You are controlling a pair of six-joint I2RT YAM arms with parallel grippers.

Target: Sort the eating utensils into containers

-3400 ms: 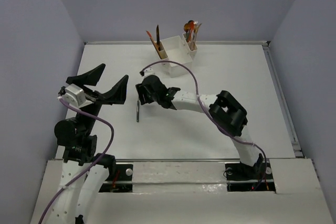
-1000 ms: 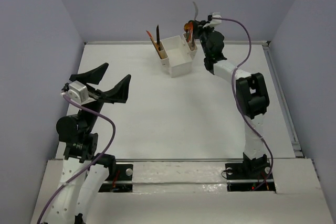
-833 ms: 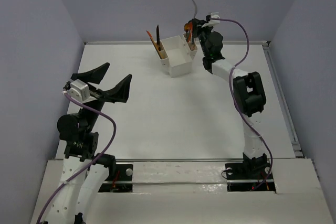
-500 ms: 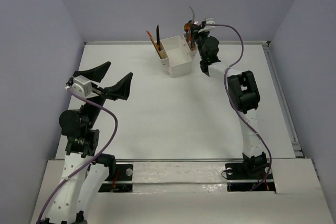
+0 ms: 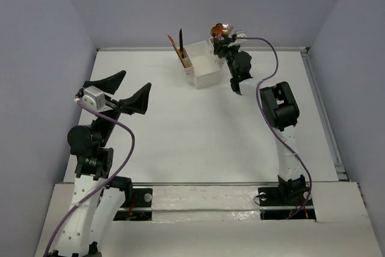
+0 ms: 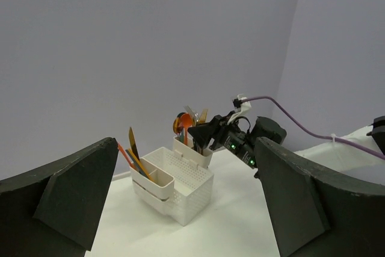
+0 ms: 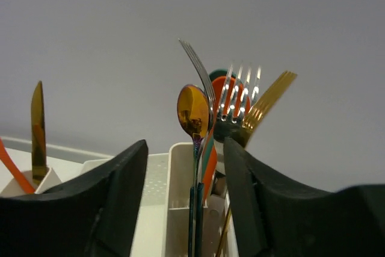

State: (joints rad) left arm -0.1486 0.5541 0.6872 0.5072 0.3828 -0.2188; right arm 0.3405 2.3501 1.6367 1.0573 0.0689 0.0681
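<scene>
The white container box (image 5: 203,67) stands at the table's far edge. Several utensils (image 5: 218,30) stand in its right narrow compartment: a gold spoon (image 7: 192,111), a thin silver fork (image 7: 195,64), a wider silver fork (image 7: 240,88) and a gold fork (image 7: 271,97). A gold knife (image 7: 38,124) and an orange piece (image 5: 173,43) lean in the left compartment. My right gripper (image 5: 220,43) sits at the right compartment, open, its fingers (image 7: 120,197) either side of the standing handles and gripping none. My left gripper (image 5: 128,85) hovers open over the left of the table, holding nothing.
The box (image 6: 180,185) has a large perforated square middle with nothing in it. Grey walls close in the table behind and on both sides. The right arm (image 5: 277,106) stretches along the table's right half towards the box.
My right gripper came down with the silver fork into the right compartment, and its jaws have opened, leaving the fork standing there. The left arm has hardly moved.
</scene>
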